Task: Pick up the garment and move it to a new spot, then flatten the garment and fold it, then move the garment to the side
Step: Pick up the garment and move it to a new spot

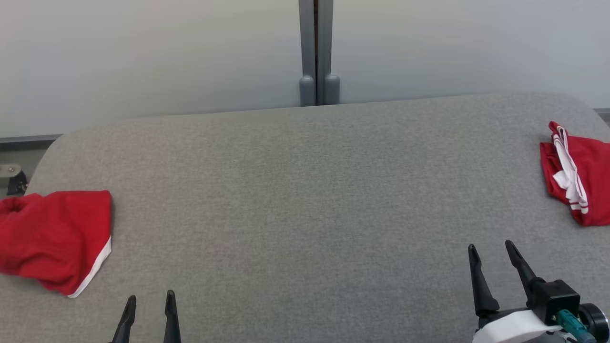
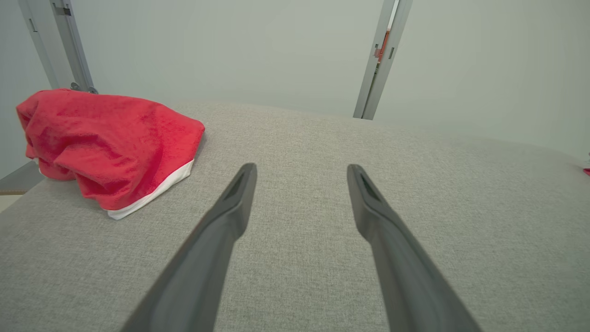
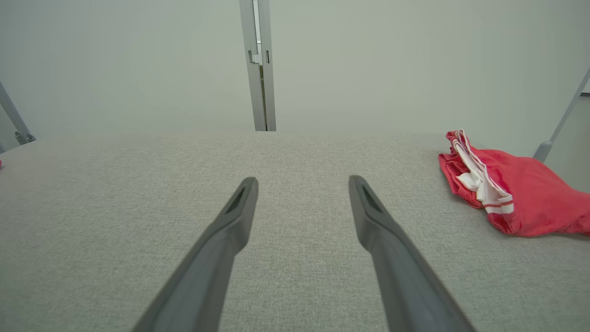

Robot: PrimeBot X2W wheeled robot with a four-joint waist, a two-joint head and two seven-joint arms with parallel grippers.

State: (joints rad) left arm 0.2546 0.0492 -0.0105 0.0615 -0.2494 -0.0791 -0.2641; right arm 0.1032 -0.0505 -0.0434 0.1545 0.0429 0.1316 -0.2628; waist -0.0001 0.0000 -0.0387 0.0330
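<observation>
Two red garments lie on the grey table (image 1: 305,190). One red garment with a white hem (image 1: 52,238) (image 2: 106,147) is bunched at the table's left edge. A second red garment with white stripes (image 1: 574,174) (image 3: 511,193) lies crumpled at the right edge. My left gripper (image 1: 150,300) (image 2: 302,173) hovers open at the near left, just right of the left garment, with nothing between its fingers. My right gripper (image 1: 491,247) (image 3: 303,184) stands open at the near right, in front and to the left of the striped garment, and holds nothing.
A pale wall with a grey vertical post (image 1: 316,52) runs behind the table's far edge. The table's corners are rounded, and the left garment hangs close to the left edge. Bare grey cloth spans the wide middle between the two garments.
</observation>
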